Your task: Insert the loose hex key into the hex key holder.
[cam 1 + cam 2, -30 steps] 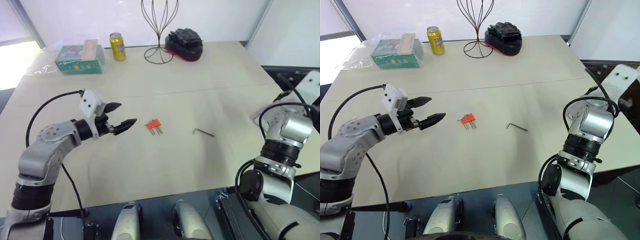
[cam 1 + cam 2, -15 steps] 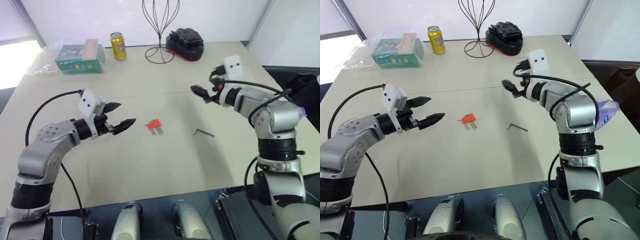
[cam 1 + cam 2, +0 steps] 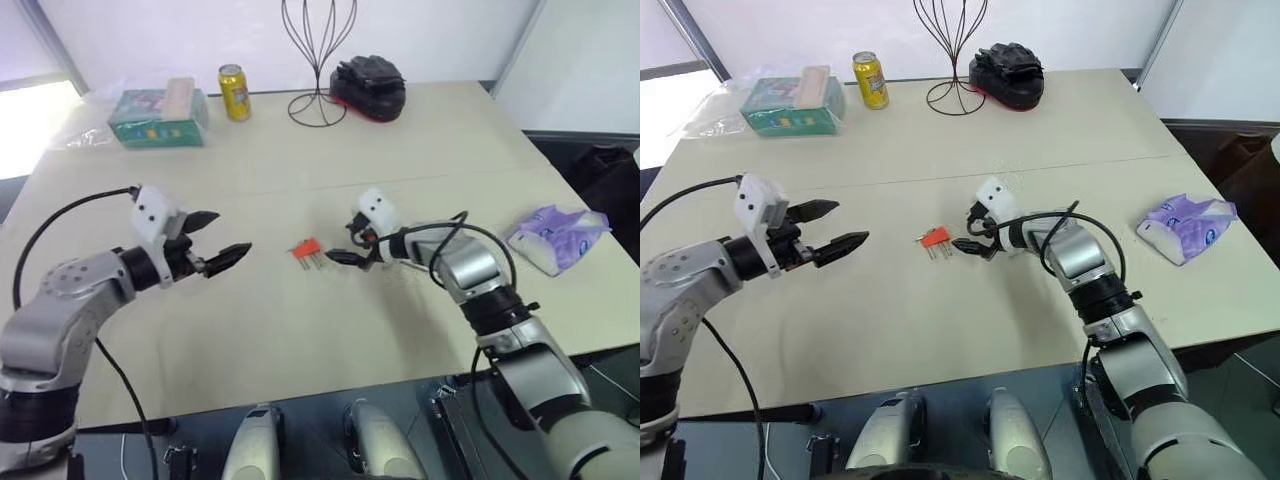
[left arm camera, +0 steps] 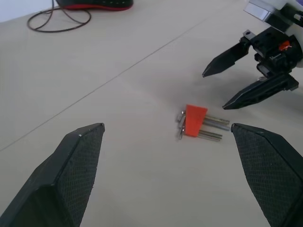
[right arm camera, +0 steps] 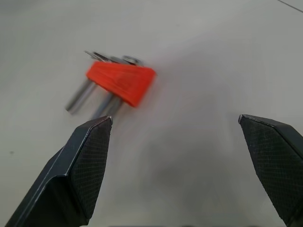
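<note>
Both sets of fingers are spread wide, holding nothing. Hex key holder lies flat on the worktop, just ahead of the right fingers, between them and the left fingers.

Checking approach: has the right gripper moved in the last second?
Yes. The right gripper swung in from the table's right edge, now open beside the hex key holder.

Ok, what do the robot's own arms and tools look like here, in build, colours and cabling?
Both arms are rounded silver-grey metal segments with black joint bands, and a loose black cable loops along each forearm. A small white camera block sits on each wrist. The left tool and the right tool each have two black, tapering, pointed fingers with a fine cross-hatched texture on the inner pads.
</note>
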`<state>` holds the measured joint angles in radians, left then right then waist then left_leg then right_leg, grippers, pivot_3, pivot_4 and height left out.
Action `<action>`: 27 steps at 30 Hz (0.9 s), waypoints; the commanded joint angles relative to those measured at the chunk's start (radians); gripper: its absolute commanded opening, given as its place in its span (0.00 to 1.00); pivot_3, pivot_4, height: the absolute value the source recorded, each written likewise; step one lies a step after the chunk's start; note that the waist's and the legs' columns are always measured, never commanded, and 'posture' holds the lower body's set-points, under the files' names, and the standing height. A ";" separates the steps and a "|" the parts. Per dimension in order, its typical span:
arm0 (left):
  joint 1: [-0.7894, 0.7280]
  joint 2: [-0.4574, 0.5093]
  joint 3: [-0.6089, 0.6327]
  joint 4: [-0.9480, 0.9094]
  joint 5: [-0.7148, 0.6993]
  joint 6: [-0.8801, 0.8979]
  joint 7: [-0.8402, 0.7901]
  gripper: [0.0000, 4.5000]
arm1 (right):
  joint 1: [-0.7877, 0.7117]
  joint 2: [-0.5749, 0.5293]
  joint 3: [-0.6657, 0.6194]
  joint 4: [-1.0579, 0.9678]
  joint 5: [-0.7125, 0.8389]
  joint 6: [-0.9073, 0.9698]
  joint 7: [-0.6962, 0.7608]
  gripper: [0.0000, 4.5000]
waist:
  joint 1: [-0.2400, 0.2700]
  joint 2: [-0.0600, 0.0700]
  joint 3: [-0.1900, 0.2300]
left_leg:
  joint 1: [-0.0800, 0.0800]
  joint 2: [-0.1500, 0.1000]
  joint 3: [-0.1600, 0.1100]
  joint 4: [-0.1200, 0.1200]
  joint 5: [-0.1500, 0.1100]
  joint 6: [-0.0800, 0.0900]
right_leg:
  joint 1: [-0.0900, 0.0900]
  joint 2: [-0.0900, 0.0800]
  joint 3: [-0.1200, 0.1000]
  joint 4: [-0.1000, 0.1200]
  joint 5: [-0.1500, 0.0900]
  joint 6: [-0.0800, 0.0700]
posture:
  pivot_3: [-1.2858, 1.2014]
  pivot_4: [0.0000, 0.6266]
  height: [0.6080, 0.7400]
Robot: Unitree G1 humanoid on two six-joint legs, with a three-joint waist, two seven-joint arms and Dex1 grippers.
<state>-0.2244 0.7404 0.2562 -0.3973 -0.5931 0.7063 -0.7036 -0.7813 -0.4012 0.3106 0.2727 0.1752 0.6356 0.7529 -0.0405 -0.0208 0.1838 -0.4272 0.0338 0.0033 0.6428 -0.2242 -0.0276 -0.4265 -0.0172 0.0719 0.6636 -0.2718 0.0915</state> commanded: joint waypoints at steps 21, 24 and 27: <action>-0.007 0.016 0.027 -0.064 -0.038 0.018 0.041 1.00 | 0.021 0.043 0.039 0.052 -0.200 -0.246 -0.022 0.98 | -0.004 0.000 0.000 | 0.000 0.000 0.000 0.000 0.000 0.000 | 0.000 0.000 0.000 0.000 0.000 0.000 | 0.52 0.24 1.00; -0.008 0.017 0.026 -0.065 -0.037 0.018 0.041 1.00 | 0.043 0.048 0.054 0.015 -0.215 -0.258 -0.006 0.98 | -0.004 0.000 0.000 | 0.000 0.000 0.000 0.000 0.000 0.000 | 0.000 0.000 0.000 0.000 0.000 0.000 | 0.52 0.24 1.00; -0.011 0.019 0.025 -0.063 -0.037 0.019 0.040 1.00 | 0.064 0.055 0.070 -0.036 -0.223 -0.259 0.010 0.98 | -0.004 0.000 0.000 | 0.000 0.000 0.000 0.000 0.000 0.000 | 0.000 0.000 0.000 0.000 0.000 0.000 | 0.52 0.24 1.00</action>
<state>-0.2140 0.7474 0.2675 -0.4333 -0.6223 0.7313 -0.6673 -0.7232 -0.3598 0.3610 0.2888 -0.0423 0.3889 0.7456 -0.0444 -0.0210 0.1837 -0.4269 0.0336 0.0034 0.6428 -0.2242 -0.0276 -0.4264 -0.0171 0.0720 0.6640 -0.2718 0.0915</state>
